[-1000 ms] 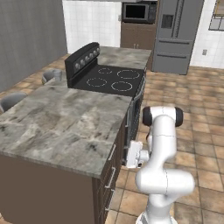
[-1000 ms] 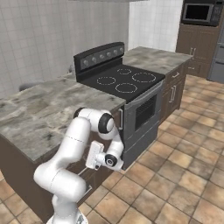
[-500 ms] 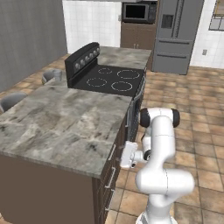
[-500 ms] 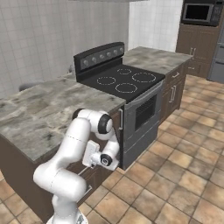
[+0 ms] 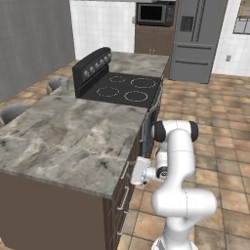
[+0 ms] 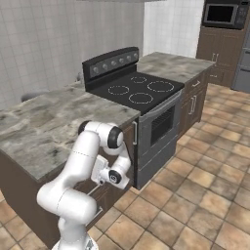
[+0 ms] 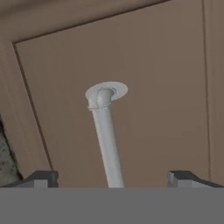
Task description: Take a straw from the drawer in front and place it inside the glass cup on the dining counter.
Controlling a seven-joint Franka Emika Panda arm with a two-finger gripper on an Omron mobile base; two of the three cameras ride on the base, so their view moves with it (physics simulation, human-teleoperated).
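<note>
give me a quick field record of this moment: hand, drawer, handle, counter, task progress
hand: hand low at the cabinet front, fingertips spread, open
handle: silver handle runs between the two fingertips, not yet clamped
drawer: drawer front panel close ahead, looks shut
counter: dining counter of grey veined marble, above the hand
stove: black stovetop beyond the counter
task progress: drawer not opened; straw and cup can't be made out

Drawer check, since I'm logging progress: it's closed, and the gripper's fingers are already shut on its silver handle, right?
Not quite. In the hand view the drawer is closed, but the gripper is open, with the silver handle between its spread fingertips.
</note>
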